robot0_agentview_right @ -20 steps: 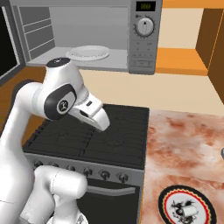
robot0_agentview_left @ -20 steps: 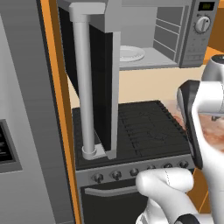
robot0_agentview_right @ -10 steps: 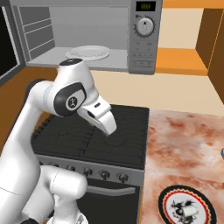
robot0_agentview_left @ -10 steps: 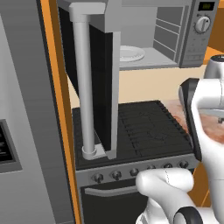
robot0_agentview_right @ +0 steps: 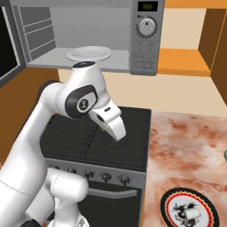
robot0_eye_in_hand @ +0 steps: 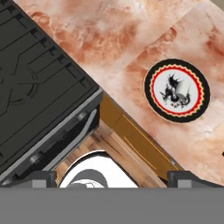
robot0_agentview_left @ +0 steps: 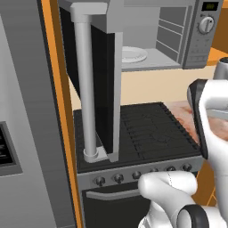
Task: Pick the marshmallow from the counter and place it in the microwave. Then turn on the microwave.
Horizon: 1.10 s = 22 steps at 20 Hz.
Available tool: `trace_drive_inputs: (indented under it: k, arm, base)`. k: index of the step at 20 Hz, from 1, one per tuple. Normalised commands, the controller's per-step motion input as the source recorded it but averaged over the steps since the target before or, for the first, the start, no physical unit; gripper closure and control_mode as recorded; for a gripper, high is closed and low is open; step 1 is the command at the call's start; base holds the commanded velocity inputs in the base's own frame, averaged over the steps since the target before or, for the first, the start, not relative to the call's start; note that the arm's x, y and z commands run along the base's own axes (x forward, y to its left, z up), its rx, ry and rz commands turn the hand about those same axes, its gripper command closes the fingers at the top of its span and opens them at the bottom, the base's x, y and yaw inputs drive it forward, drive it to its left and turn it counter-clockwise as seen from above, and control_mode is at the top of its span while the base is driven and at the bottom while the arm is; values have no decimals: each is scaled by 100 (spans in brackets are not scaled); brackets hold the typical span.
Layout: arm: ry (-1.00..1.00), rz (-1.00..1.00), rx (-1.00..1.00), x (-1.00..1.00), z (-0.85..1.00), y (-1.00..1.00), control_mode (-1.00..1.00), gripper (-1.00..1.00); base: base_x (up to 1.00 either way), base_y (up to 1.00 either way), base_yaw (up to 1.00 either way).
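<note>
Marshmallow handling starts from the setting: microwave (robot0_agentview_right: 88,35) open-doored at 12 o'clock, mottled worktop (robot0_eye_in_hand: 131,39), decorated plate (robot0_eye_in_hand: 153,74), then the marshmallow (robot0_eye_in_hand: 183,91) on it. It looks light, soft and squashable; pinch its curved sides gently. The end effector (robot0_eye_in_hand: 112,177) hangs wide open, empty.

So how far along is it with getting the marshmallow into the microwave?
Done: the microwave door hangs open. In hand: the open tool is up by the stove's front, well short of the marshmallow, which sits on a black-rimmed plate. Left: grasp it, place it inside, shut the door, switch on.
</note>
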Motion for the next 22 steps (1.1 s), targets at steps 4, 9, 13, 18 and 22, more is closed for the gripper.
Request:
trace_drive_inputs:
  k: [4, 9, 13, 18, 22]
  arm:
    - [0, -8, 0, -1, -14, -31, -100, -100]
    - [0, -5, 0, -3, -9, -31, -100, -100]
    - [0, -4, 0, -4, -12, -33, -100, -100]
    - [0, -4, 0, -4, -20, -35, -100, -100]
    - [0, -4, 0, -5, -21, -36, -100, -100]
  base:
    - [0, 0, 0]
    - [0, 0, 0]
    - [0, 0, 0]
    - [0, 0, 0]
    - [0, 0, 0]
